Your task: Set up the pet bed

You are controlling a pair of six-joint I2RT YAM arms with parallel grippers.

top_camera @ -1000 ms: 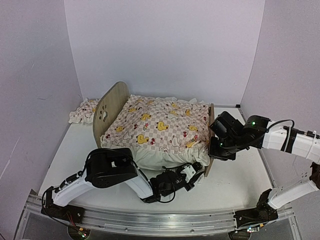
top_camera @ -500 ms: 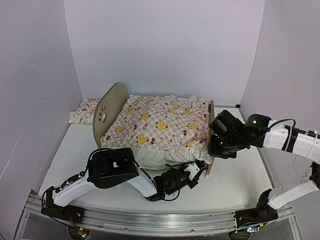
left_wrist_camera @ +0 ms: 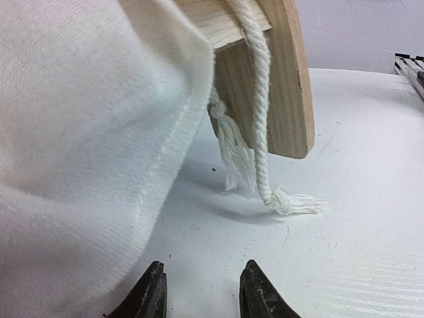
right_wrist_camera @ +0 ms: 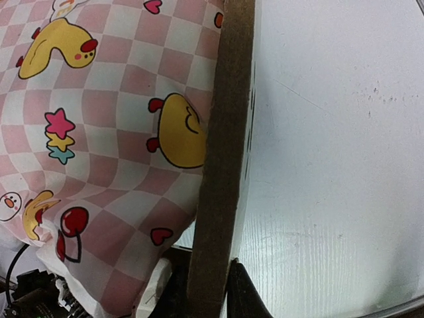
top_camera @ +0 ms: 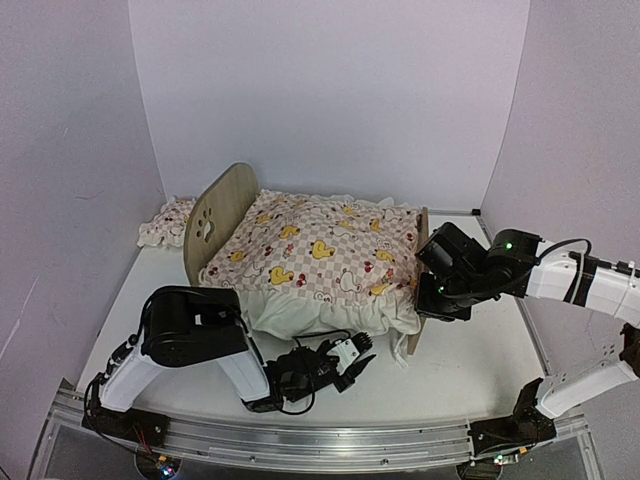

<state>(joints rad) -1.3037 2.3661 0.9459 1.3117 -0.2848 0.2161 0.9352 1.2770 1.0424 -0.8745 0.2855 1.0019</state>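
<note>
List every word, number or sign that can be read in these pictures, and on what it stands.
No readable text in any view.
The checkered cover shows only pictures: ducks, cherries, hearts, stars.
The pet bed has a paw-print cutout in its headboard, no letters.

Both arms are white tubes joined by bulky black motor housings. The left arm (top_camera: 195,335) ends in the black left gripper (top_camera: 352,352), whose fingertips (left_wrist_camera: 154,295) are dark, tapered points. The right arm (top_camera: 575,280) carries a small green light (top_camera: 507,243) and a thin black cable (top_camera: 562,242) arching over it.
</note>
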